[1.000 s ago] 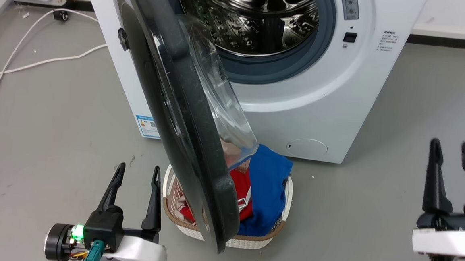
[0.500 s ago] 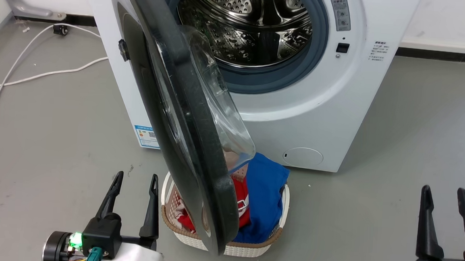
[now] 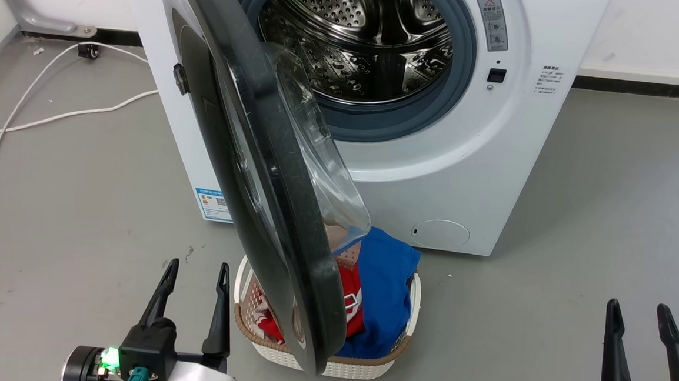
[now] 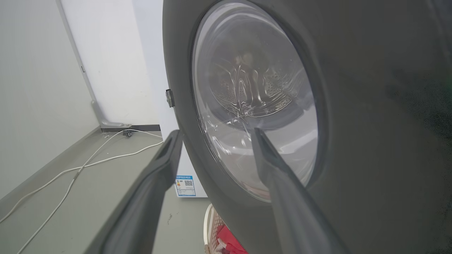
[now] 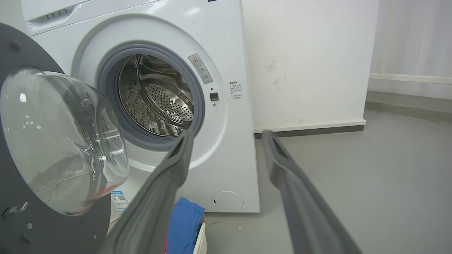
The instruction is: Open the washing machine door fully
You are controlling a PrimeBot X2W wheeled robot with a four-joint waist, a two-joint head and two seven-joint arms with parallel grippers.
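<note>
- Grey floor (image 3: 579,229) is stretching out before a white wall (image 5: 303,53), and both hands are hovering well above it.
- Left hand (image 3: 197,267) is hanging empty with its fingers (image 4: 280,183) spread. It is sitting just beside the outer face of the door (image 3: 259,150). I cannot tell whether they are touching.
- Right hand (image 3: 637,306) is also holding its fingers apart and gripping nothing, well clear of the washer (image 3: 447,162) at the lower right of the head view.
- Door is standing swung out from the washer's front, hinged at the robot's left and showing nearly edge-on in the head view. Its clear bowl (image 5: 60,141) is bulging toward the right hand's side.
- Behind it, the steel drum (image 3: 361,33) is lying open to view inside its grey ring.
- Basket (image 3: 364,366) is sitting on the floor under the door's lower edge, holding red and blue clothes (image 3: 386,287).
- White cable (image 3: 55,117) is trailing across the floor left of the washer.
</note>
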